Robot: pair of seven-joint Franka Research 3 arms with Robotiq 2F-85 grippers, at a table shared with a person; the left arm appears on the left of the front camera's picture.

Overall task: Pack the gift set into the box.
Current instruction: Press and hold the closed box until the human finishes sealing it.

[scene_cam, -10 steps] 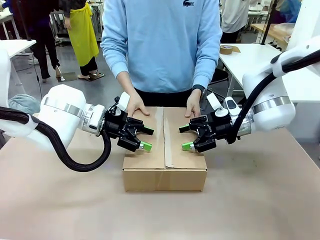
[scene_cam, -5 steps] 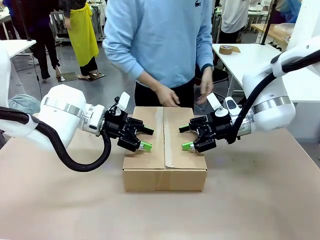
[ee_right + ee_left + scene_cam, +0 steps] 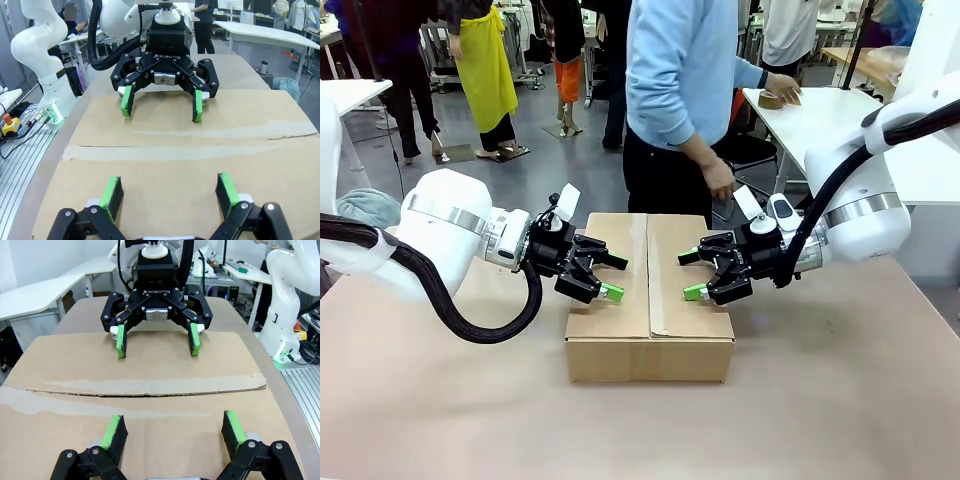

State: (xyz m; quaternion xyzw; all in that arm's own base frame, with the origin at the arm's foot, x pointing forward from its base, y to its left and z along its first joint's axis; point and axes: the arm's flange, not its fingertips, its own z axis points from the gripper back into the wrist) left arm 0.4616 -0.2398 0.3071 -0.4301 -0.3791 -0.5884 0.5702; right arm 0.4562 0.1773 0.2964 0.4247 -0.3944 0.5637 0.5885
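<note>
The box (image 3: 650, 318) sits mid-table with its top flaps folded down flat and meeting along a centre seam (image 3: 150, 390). The gift set is hidden. My left gripper (image 3: 615, 277) is open over the left flap, its green pads (image 3: 114, 432) spread close above the cardboard. Facing it, my right gripper (image 3: 691, 275) is open over the right flap, pads (image 3: 226, 190) just above the surface. In the left wrist view the right gripper (image 3: 156, 342) shows across the seam; in the right wrist view the left gripper (image 3: 161, 102) does. Neither holds anything.
A person in a light blue top stands behind the box, turned to picture right, one hand (image 3: 783, 88) on a tape roll (image 3: 775, 100) on a white side table (image 3: 820, 125). The brown tabletop (image 3: 440, 400) is bare around the box.
The person has lifted both hands off the box's far edge, turned to picture right and reached for the tape roll. Both grippers stay where they were.
</note>
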